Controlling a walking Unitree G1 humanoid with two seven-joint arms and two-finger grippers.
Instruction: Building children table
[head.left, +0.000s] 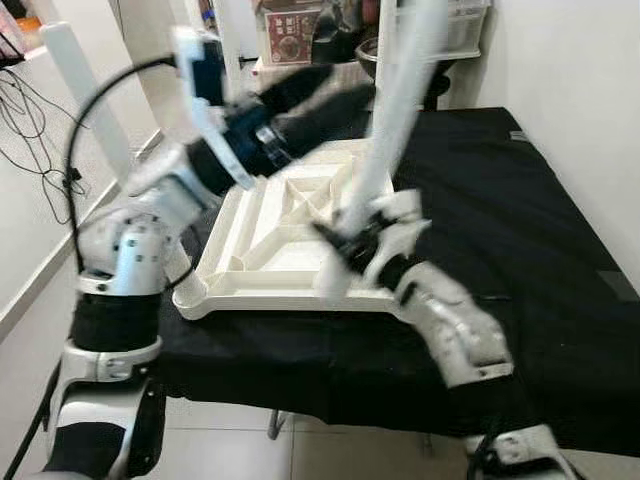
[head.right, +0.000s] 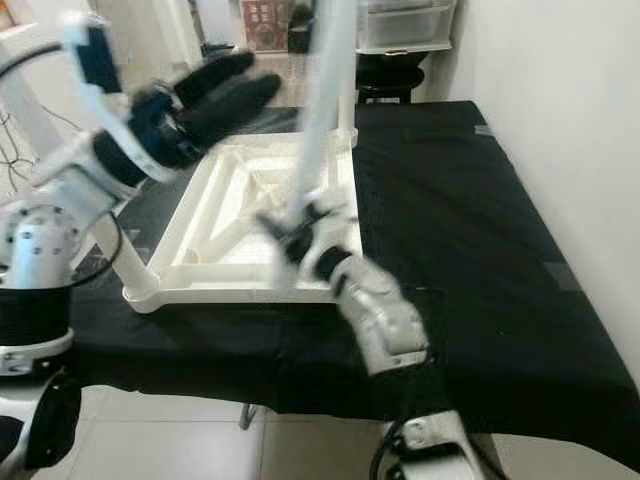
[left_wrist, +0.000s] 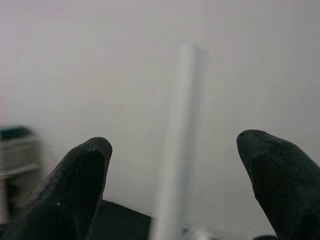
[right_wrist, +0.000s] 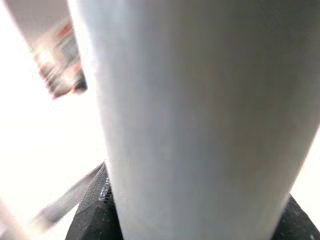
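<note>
A white plastic children's tabletop (head.left: 290, 245) lies upside down (ribbed underside up) on a black cloth-covered table (head.left: 520, 260). A long white plastic table leg (head.left: 395, 100) is held tilted in the air over the tabletop's right part. The right gripper (head.left: 350, 245), its arm reaching up from below, is clamped around that leg's lower end. The left gripper (head.right: 225, 90) hovers raised over the tabletop's left side, fingers (left_wrist: 75, 185) spread apart, holding nothing.

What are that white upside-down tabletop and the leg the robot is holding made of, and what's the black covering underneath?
The tabletop looks like moulded white plastic: ribs cross its underside and the rim is rounded. The leg, held near its base by the right gripper, seems the same smooth, matte white plastic, though blur leaves that open. The black covering looks like matte cloth.
</note>
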